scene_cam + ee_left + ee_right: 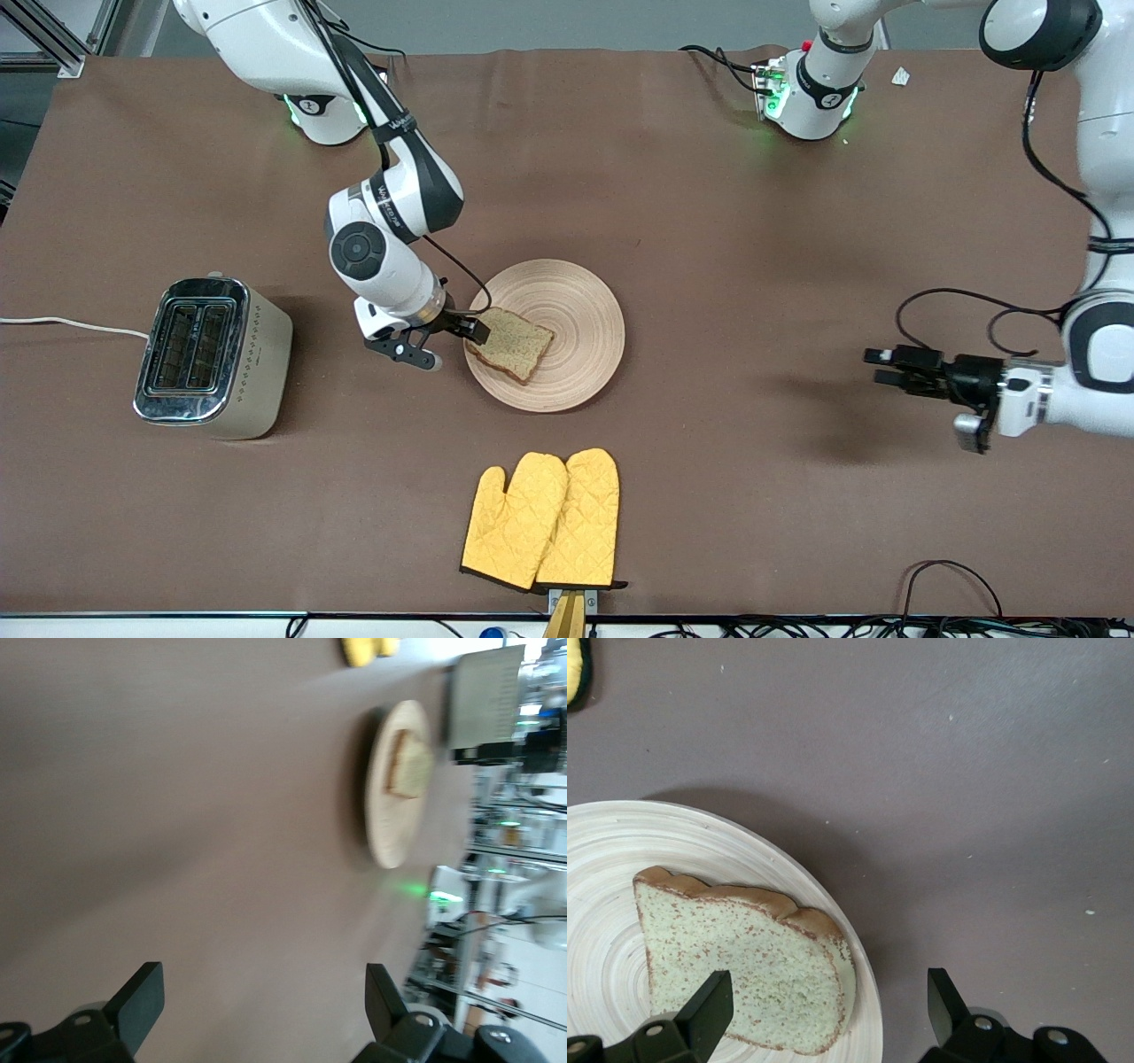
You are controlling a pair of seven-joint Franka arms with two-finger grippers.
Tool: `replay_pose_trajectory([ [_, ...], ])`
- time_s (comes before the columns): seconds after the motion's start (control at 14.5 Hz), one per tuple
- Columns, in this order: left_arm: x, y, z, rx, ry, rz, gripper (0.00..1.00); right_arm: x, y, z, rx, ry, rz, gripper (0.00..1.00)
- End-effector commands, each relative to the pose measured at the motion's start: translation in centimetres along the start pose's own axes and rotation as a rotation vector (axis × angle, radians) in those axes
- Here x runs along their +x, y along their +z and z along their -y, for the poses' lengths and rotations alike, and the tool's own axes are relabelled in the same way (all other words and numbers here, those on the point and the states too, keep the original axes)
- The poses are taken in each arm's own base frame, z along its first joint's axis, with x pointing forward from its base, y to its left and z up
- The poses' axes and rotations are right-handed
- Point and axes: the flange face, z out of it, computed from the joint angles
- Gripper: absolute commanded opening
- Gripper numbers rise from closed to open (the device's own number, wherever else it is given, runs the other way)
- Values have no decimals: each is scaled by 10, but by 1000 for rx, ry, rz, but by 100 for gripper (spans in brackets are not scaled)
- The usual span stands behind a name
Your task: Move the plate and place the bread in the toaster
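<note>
One boxy two-slot toaster with cream sides and a chrome top [213, 356] stands at the right arm's end of the brown surface [753, 230], slots facing up and empty, so a slice can be lowered in from above. Beside it, toward the middle, the right gripper [454, 342] hangs low at the rim of the one round pale wooden plate with ring grooves [580, 306]; its fingers [709, 1010] are spread wide and grip nothing, one over the single square slice of speckled tan bread with a brown crust [512, 341], the other over bare surface just off the rim. This straddling stance suits closing on the slice's edge, judged the step in hand. The bread lies flat on the plate, on the part toward the toaster. One pair of yellow quilted oven mitts [542, 520] lies nearer the front camera than the plate. The left gripper [886, 367] moves quickly above the left arm's end of the surface, well apart from the plate, fingers open and empty.
</note>
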Motion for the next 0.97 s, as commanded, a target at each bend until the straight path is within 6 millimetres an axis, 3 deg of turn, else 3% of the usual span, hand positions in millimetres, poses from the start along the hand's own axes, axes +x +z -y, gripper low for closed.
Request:
replay_pose_trajectory([
  [0.0,-2,-43,-58,170,-48,5,100,-6,5,10,11,43,4,92],
  [0.21,-11,-80,-126,362,-95,-11,100,-9,12,9,-2,40,13,76],
  [0.28,-13,-87,-160,413,-99,-26,100,-9,12,10,0,39,11,73],
  [0.48,-45,-105,-236,453,-207,5,100,-18,27,15,-11,23,17,57],
  [0.55,-53,-105,-265,469,-251,9,100,-18,29,15,-12,24,17,56],
  [0.69,-66,-112,-301,531,-270,-15,100,-18,30,15,-16,24,20,50],
  [0.9,-73,-103,-352,680,-221,-17,100,-18,35,14,-18,27,20,47],
])
